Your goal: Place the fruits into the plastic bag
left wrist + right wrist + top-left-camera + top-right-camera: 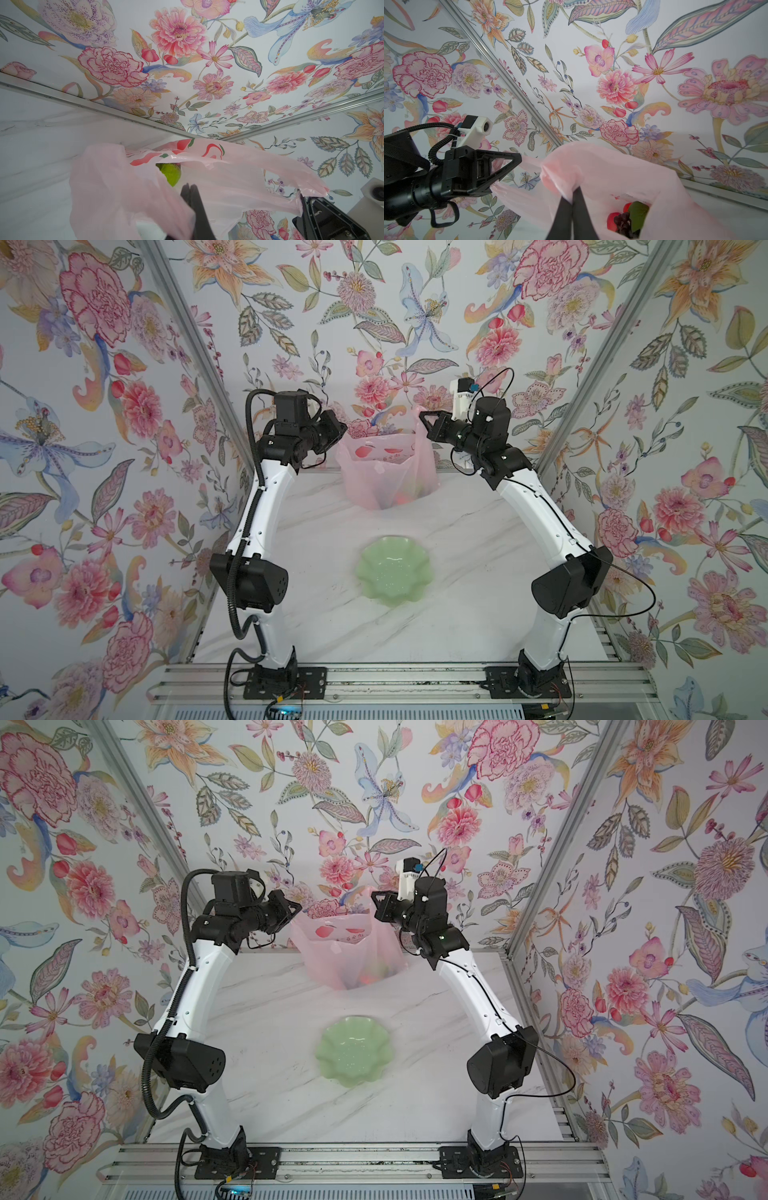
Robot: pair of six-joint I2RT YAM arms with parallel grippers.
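The pink plastic bag [386,472] stood at the far end of the marble table [457,614], with its bottom resting on the surface and its mouth stretched open between the two arms. The left gripper [189,187] was closed, its dark fingers pressed together on a fold of the bag's thin film at one side of the mouth. The right gripper [576,190] was closed too, pinching a gathered bunch of the bag's rim on the opposite side. In both top views the two grippers hung raised above the table and well apart, and the bag sagged between them. The fruits lay inside the bag. Through the opening, the left wrist view showed a yellow-green fruit [170,173]. The right wrist view showed dark purple grapes [623,223] touching a red fruit [612,220], with a dark green piece beside them whose kind could not be told. In a top view, an orange-red patch glowed through the film near the bag's bottom. The pale green scalloped dish [392,570] sat in the middle of the table, well apart from the bag.
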